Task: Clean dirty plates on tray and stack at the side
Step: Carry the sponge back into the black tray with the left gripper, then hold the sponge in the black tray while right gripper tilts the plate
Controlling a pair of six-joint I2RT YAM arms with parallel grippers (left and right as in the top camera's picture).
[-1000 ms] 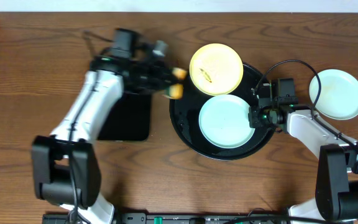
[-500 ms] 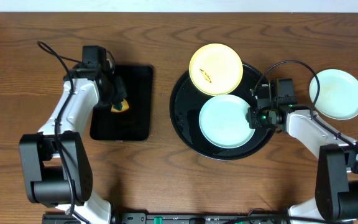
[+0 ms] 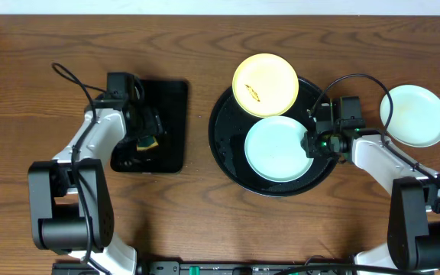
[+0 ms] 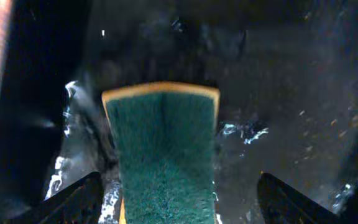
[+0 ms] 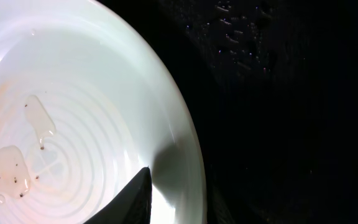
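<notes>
A pale yellow plate (image 3: 265, 84) with a small brown smear leans on the far rim of the round black tray (image 3: 224, 149). A mint-white plate (image 3: 278, 149) lies flat in that tray. Its wet centre (image 5: 17, 155) holds a thin smear. My right gripper (image 3: 310, 143) straddles this plate's right rim. One finger (image 5: 138, 199) hangs over the plate's inside, a little apart from the rim, and the other is lost against the dark tray. My left gripper (image 4: 179, 208) stands open around the green and yellow sponge (image 4: 163, 143), with gaps on both sides.
A second mint-white plate (image 3: 414, 114) sits on the table right of the round tray. The sponge (image 3: 147, 140) lies on a wet rectangular black tray (image 3: 170, 126) at the left. Cables trail from both arms.
My left arm swung left from beside the yellow plate to the rectangular tray, set the sponge down and opened. The right arm has stayed at the mint plate's rim.
</notes>
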